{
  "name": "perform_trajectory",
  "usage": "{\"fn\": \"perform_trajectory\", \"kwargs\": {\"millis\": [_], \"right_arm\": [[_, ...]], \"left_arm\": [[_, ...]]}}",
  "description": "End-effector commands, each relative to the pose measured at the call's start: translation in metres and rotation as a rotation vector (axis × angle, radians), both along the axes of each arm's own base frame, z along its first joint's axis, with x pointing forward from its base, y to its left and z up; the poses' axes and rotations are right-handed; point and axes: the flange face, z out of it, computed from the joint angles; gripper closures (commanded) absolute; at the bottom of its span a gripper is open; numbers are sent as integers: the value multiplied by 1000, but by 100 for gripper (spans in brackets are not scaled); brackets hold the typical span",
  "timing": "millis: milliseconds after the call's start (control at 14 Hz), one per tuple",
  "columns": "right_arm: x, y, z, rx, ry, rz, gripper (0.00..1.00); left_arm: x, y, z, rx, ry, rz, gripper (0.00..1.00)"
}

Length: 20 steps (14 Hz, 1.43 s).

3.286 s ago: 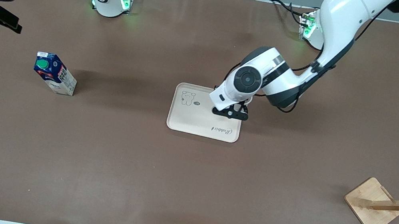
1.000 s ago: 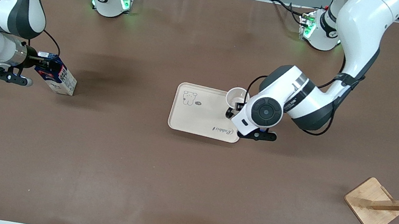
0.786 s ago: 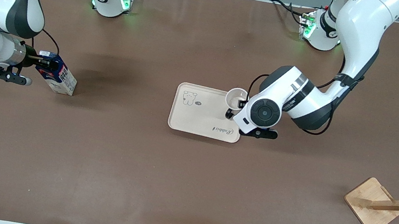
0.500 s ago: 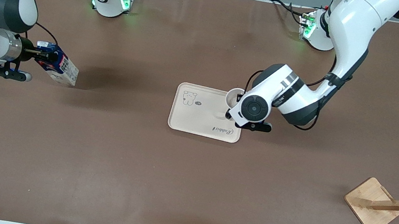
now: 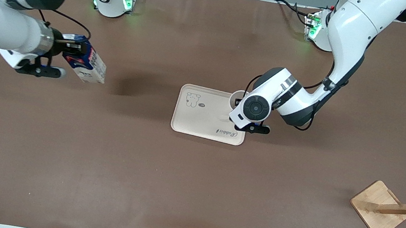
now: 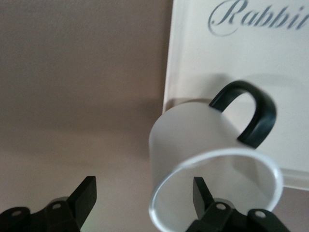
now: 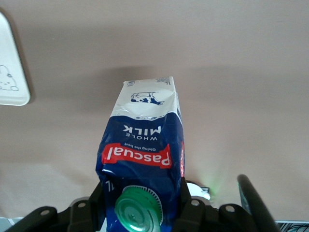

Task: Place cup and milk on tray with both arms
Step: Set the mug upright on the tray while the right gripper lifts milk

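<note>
The right hand (image 7: pixel 140 212) is clamped on the top of the dark blue gable-top milk carton (image 5: pixel 86 59), held over the brown desk (image 5: pixel 136 169) toward the right arm's end. The left hand (image 6: pixel 145 203), fingers spread wide, hangs over the white black-handled cup (image 6: pixel 212 159), which stands on the cream tray (image 5: pixel 201 124) at its edge toward the left arm's end.

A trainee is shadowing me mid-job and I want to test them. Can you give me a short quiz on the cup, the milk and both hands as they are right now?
1. True or false: the milk stands on the tray.
2. Fill in: the left hand, at the cup on the tray's corner, is ____.
3. The right hand grips: A) cup B) milk C) wooden rack.
Key: 1 false, it is held up over the table; 2 open; 3 B.
</note>
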Motion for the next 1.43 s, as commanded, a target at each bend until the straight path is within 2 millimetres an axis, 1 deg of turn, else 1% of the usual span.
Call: {"fn": "perform_trajectory", "kwargs": {"millis": [0,71,214,286,500,571,786,1143,1286,1357], "right_arm": [[13,44,-15,-37,24,-56,100],[15,54,-17,-54,23,-69,100],[16,53,-17,-64,22,-77,98],[17,51,-18,-65,25,-81,98],[17,53,-18,-61,22,-83,98],[17,52,-20,-62,27,-84,98],[16,53,-23,-65,41,-82,98],[16,56,-24,-62,41,-78,98],[17,56,-25,-61,42,-80,98],[17,56,-24,-61,39,-79,98]], "left_arm": [[3,-10,-7,-14,-47,26,8],[5,-12,-8,-28,-57,32,8],[11,-15,-9,-58,-83,50,8],[14,-17,-10,-74,-94,58,8],[22,-22,-10,-100,-120,94,7],[27,-23,-4,-106,-131,105,5],[34,-29,8,-121,-150,127,4],[31,-34,5,-115,-142,166,4],[33,-32,13,-114,-153,170,4],[38,-32,30,-117,-174,178,0]]}}
